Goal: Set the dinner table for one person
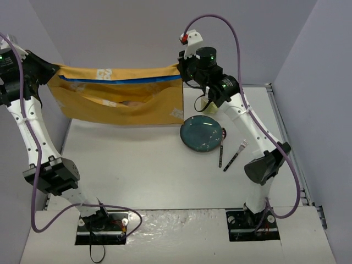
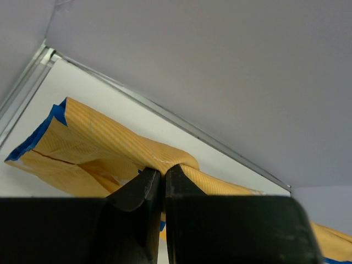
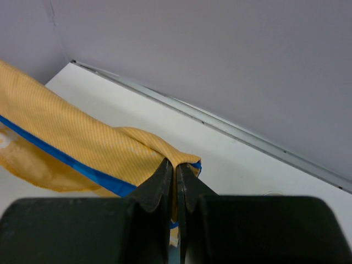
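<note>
Above the dinner table (image 1: 137, 170), left claw (image 2: 163, 172) and right claw (image 3: 175, 166) clamp the placemat (image 1: 126, 105) by its corners.

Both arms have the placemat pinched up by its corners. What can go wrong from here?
1. The left gripper and right gripper each pinch only a small bunch of the placemat; a corner may slip out.
2. The cloth sags and folds in the middle, so it may land creased on the dinner table.
3. The plate and fork lie beside its right end; lowering there may drape over them.
</note>
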Robot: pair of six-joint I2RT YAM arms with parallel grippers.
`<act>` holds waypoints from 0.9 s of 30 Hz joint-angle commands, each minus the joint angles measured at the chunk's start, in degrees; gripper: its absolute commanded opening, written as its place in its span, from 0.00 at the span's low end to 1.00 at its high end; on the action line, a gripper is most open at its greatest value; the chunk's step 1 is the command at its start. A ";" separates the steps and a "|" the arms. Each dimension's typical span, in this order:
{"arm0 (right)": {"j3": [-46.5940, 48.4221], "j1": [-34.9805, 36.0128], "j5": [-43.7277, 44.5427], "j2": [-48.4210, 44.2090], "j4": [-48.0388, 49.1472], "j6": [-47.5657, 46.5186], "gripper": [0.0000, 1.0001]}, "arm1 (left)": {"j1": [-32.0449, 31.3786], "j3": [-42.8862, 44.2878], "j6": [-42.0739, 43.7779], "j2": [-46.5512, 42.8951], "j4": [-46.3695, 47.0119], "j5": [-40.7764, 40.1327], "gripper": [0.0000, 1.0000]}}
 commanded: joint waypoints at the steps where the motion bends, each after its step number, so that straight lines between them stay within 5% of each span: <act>1: 9.90 -2.35 -1.04 5.21 6.54 -2.34 0.00 | -0.30 8.90 -6.66 7.08 11.01 8.00 0.00; 10: 12.45 -4.15 0.33 9.62 16.62 -7.00 0.00 | -0.60 15.84 -17.57 18.17 29.00 18.33 0.00; 15: -0.79 -3.67 -1.89 3.80 24.26 -9.47 0.00 | -1.47 9.07 -17.73 16.35 37.26 24.00 0.00; 18: -13.81 -2.28 -3.86 -0.96 25.21 -10.38 0.00 | -0.76 -2.39 -9.27 10.77 33.07 24.80 0.00; 24: -38.47 2.07 -4.52 -7.94 25.90 -5.60 0.00 | 0.72 -23.86 13.13 -0.82 17.79 10.73 0.00; 27: -47.64 5.34 -3.86 -11.00 25.97 -2.57 0.00 | 0.79 -33.66 16.92 -5.66 15.22 5.25 0.00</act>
